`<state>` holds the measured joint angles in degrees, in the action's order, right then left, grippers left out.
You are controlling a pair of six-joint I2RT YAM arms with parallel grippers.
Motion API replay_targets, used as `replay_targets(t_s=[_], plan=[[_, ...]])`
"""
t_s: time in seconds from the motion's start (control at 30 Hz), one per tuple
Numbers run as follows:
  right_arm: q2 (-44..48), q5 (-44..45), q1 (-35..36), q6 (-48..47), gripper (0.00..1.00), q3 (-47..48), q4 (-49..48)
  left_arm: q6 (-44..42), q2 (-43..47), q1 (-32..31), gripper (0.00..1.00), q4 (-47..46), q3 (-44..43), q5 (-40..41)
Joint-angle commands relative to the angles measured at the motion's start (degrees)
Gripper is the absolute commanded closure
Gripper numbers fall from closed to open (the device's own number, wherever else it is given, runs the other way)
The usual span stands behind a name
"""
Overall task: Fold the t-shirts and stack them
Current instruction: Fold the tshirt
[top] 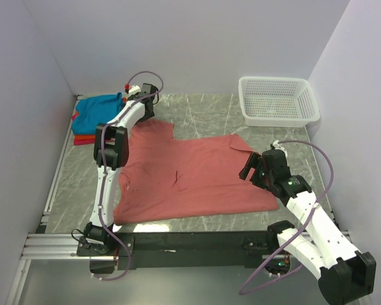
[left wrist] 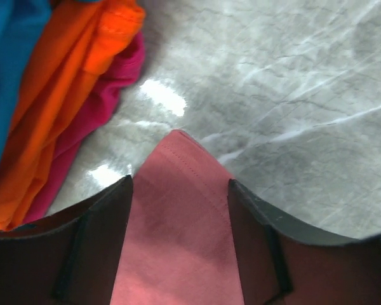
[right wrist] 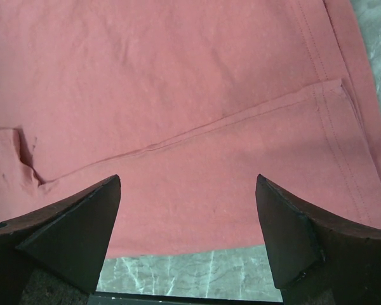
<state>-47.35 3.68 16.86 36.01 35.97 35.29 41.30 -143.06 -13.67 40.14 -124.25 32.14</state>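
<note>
Between the left claw (left wrist: 180, 184) fingers: a corner of the salmon-pink t-shirt (top: 190, 178) is lying flat on the worktop (left wrist: 292, 95), pointing ahead of the claw.
Left claw state: fingers are standing parted on either side of that corner; released, not pinching the cloth as far as I can tell.
Ahead-left of left claw: the folded stack is sitting near the corner but apart from it. The teal-blue t-shirt (left wrist: 6, 63) is lying on top, the orange t-shirt (left wrist: 57, 114) under it, the red t-shirt (left wrist: 95, 121) lowest.
Right claw (right wrist: 188, 181) state: fingers are gaping wide; released, holding nothing.
Under right claw: pink cloth is spreading flat, with a folded-over edge and seam running across between the fingers. The hem is lying on the wrist side of the fingertips, bare worktop showing past it.
Far beyond right claw: the white mesh basket (top: 278, 98) is sitting at the worktop's back corner, just slightly apart from the shirt.
</note>
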Motion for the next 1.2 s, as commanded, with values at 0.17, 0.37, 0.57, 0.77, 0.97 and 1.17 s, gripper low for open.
replay_targets(t_s=[0.17,0.37,0.57,0.77,0.97,1.17], plan=[[0.68,3.95,-0.16,0.29,0.07,-0.28,0.57,-1.58,-2.31,1.98,0.78,-4.99,2.87,-14.30],[-3.88,6.77,-0.25,-1.99,0.08,2.96,-0.57,-1.22,-0.21,2.95,0.99,-5.33,5.15,-14.12],[-14.58,8.09,-0.25,-6.03,0.10,9.81,-5.22,-2.89,5.16,3.04,1.00,-9.11,10.60,-15.00],[-29.86,8.36,-0.08,-10.34,0.12,20.27,-6.82,-2.98,9.47,3.04,1.00,-10.78,13.67,-16.50],[-45.42,7.39,-0.08,-15.08,0.15,31.69,-5.06,-3.07,12.81,3.04,1.00,-12.45,16.49,-17.02],[-58.98,7.04,0.36,-16.85,0.27,45.58,-0.75,-3.86,13.43,3.04,1.00,-14.39,19.48,-17.29]])
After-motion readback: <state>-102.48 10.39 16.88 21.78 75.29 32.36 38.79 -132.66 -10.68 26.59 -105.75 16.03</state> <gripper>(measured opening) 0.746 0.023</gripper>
